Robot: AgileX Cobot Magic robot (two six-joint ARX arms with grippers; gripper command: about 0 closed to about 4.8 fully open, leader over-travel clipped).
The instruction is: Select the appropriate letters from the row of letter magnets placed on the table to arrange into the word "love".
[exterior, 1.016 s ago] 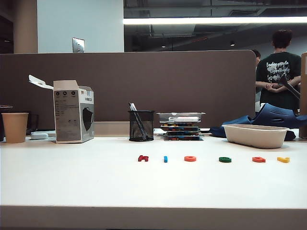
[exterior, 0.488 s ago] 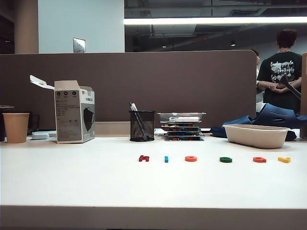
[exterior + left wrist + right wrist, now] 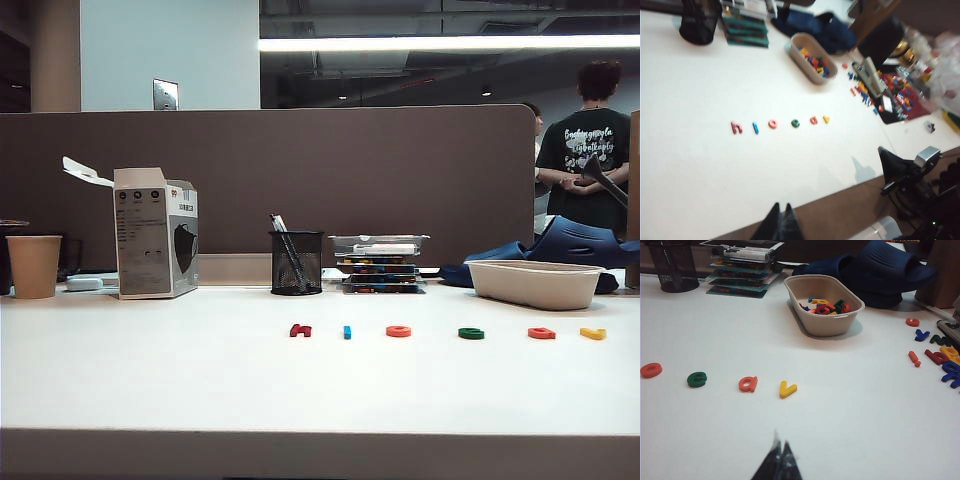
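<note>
The row of letter magnets lies on the white table [image 3: 150, 380]: dark red h [image 3: 299, 330], blue l [image 3: 347, 332], orange-red o [image 3: 398, 331], green e [image 3: 470, 333], orange-red a [image 3: 541, 333], yellow v [image 3: 592, 334]. Neither gripper shows in the exterior view. My left gripper [image 3: 781, 206] is shut and empty, high over the table's front edge, well short of the l [image 3: 755, 128], o [image 3: 772, 124], e [image 3: 795, 123] and v [image 3: 826, 119]. My right gripper [image 3: 780, 444] is shut and empty, a little short of the v [image 3: 788, 389], with the e [image 3: 697, 379] and o [image 3: 651, 370] farther along the row.
A beige tray [image 3: 533, 283] of spare letters stands behind the row at the right. A mesh pen cup [image 3: 296, 262], stacked boxes [image 3: 378, 263], a carton [image 3: 153, 233] and a paper cup [image 3: 33, 266] line the back. Loose letters [image 3: 935, 352] lie beyond the tray.
</note>
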